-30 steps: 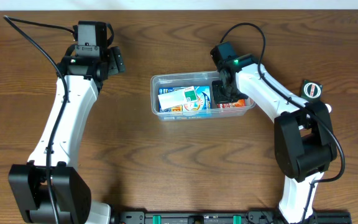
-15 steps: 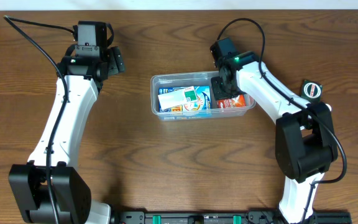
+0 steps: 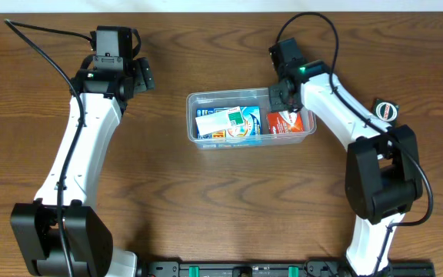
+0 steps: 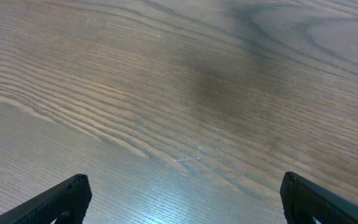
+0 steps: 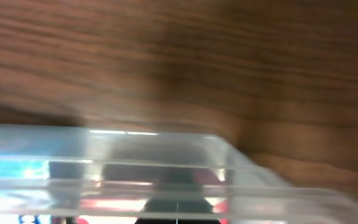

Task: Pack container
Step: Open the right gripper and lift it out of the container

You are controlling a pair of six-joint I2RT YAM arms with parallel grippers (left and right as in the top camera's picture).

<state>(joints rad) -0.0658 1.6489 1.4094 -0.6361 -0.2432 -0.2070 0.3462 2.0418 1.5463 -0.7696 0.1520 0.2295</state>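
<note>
**Overhead view.** A wooden table [image 3: 206, 200] carries the clear container [image 3: 190, 115] at its centre, slightly to the far side. It lies long side left to right, between the two arms. Inside it, a blue-and-white box [image 3: 228, 121] fills the left part and a red box [image 3: 287, 123] lies at the right end. The right gripper [image 3: 277, 98] hangs over the container's far right corner, just above the red box. Its jaws are clenched together, with nothing seen between them. The left gripper [image 3: 143, 75] is well apart from the container, over bare wood at the far left, with its jaws released. A small round black item [image 3: 385, 110] lies on the table to the right of the container, beside the right arm.

**Left wrist view.** The two black fingertips [image 4: 67, 199] sit at the lower corners of the frame, spread wide. Only wood grain lies between and beyond them.

**Right wrist view.** The picture is blurred. The container's rounded rim and wall cross the lower half, with brown wood beyond. Red and blue show faintly through the plastic. A single dark shape at the bottom centre is the clenched jaws.
</note>
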